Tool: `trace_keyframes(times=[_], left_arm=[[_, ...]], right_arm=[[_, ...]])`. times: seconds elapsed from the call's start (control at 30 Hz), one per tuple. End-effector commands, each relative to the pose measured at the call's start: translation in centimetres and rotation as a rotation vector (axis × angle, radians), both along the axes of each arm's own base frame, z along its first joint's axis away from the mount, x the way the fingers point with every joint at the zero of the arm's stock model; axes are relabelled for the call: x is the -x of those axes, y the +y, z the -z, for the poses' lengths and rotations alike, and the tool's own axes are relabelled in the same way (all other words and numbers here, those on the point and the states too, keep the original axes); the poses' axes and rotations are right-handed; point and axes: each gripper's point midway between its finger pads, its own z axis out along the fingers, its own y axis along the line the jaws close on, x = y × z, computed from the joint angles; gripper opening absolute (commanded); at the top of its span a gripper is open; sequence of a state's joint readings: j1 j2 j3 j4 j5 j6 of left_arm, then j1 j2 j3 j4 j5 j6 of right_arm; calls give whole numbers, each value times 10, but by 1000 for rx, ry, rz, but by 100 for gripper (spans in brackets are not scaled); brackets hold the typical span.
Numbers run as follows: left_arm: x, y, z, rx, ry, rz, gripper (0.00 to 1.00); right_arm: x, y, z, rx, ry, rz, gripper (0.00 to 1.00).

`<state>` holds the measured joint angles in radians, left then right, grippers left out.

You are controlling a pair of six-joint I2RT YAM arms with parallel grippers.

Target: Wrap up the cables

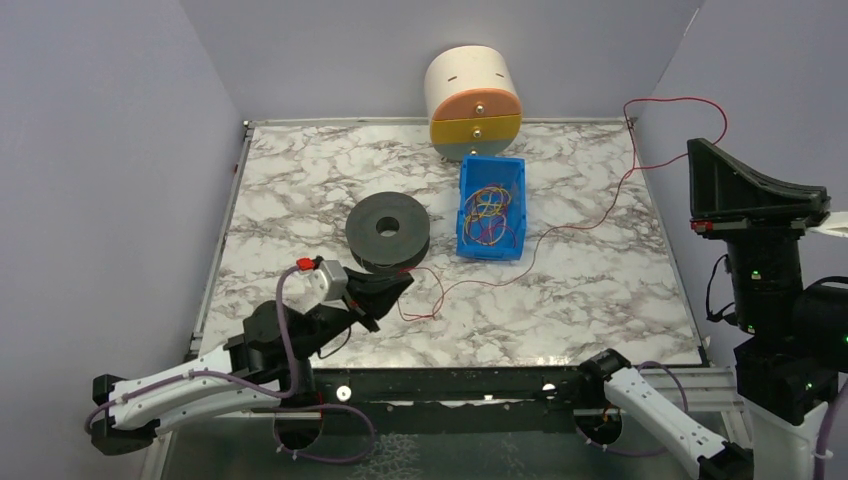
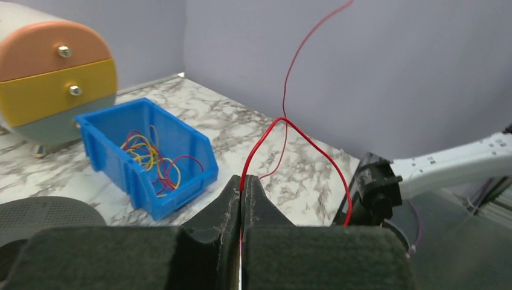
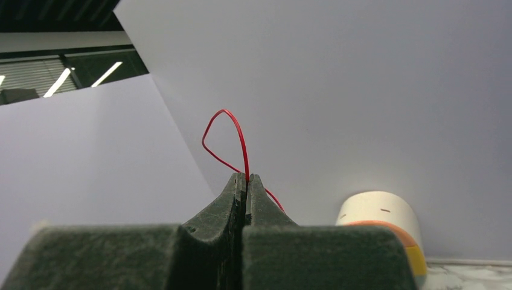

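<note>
Red cable (image 2: 281,119) is pinched at two places. Left fingers (image 1: 405,283) are closed tight on it, high over the table (image 1: 300,180), left of middle, just beside the black spool (image 1: 388,228). From there the cable loops above the table, passes the near end of the blue bin (image 1: 487,250) and climbs past the right edge. Right fingers (image 3: 246,178) are likewise closed on it, raised beyond the right edge. Bin holds loose coloured wires. Drawer unit (image 1: 473,100) stands at the far edge.
</note>
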<state>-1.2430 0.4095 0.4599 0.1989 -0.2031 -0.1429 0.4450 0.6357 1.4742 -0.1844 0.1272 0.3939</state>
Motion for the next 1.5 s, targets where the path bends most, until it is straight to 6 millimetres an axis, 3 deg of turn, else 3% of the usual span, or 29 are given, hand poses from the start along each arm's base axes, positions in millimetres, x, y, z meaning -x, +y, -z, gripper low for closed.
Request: trace_keyframes(times=[0.0,0.2,0.47,0.7,0.9,1.0,1.1,1.47], left_arm=[[-23,36,-14,47,63,-190,0],[-39,76,-36,130,94,-361,0],[-56,113,-60,130,129,-552,0],[-70,155,-75,109,163,-772,0],[-75,184,-74,66,200,-939,0],[-77,181,-65,3,216,-965,0],[-78,167,-50,-50,239,-940,0],[-79,61,43,-235,392,-694,0]], right_arm=[[-13,-13,17,4,39,101,1],[-36,-19,51,28,119,189,1],[-76,-26,107,54,279,312,1],[-110,-45,161,52,439,499,1],[-128,-58,206,30,566,633,1],[-134,-46,214,20,581,572,1],[-135,-37,210,3,568,513,1],[-110,-40,139,-43,407,450,1]])
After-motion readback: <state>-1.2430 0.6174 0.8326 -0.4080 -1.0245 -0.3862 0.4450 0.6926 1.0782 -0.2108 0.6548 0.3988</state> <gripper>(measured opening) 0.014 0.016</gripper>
